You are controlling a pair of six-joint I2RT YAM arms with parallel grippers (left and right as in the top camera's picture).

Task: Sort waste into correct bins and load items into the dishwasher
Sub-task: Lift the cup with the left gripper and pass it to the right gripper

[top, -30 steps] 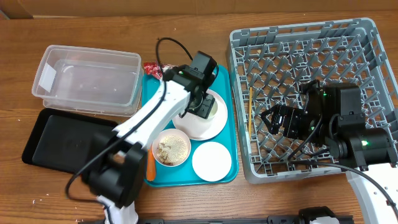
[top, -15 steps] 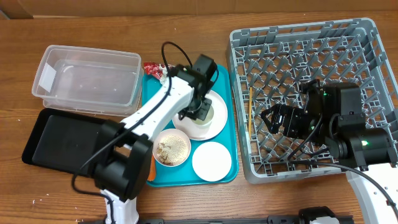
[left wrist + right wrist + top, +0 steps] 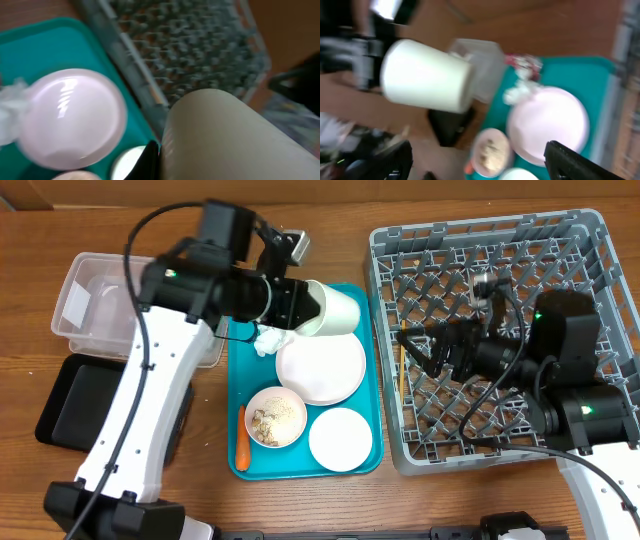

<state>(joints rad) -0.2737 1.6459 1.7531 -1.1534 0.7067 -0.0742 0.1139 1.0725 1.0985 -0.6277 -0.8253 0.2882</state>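
My left gripper [image 3: 312,306] is shut on a white cup [image 3: 336,310], held tilted above the back of the teal tray [image 3: 362,462]; the cup [image 3: 230,140] fills the left wrist view beside one black finger [image 3: 150,162]. Under it lie the large white plate [image 3: 320,367], a bowl of grain scraps [image 3: 276,417], an empty white bowl [image 3: 340,438], the carrot [image 3: 241,442] and the crumpled napkin [image 3: 268,338]. The red wrapper [image 3: 522,62] shows only in the right wrist view. My right gripper [image 3: 425,350] hangs open over the grey dish rack [image 3: 480,240], holding nothing.
A clear tub [image 3: 100,300] and a black tray [image 3: 70,415] sit left of the teal tray, partly under my left arm. A thin wooden stick [image 3: 402,365] lies along the rack's left wall.
My left gripper shut on the cup, lifted it off the plate and swung it back and up. The napkin has come into sight. My right gripper shifted slightly left.
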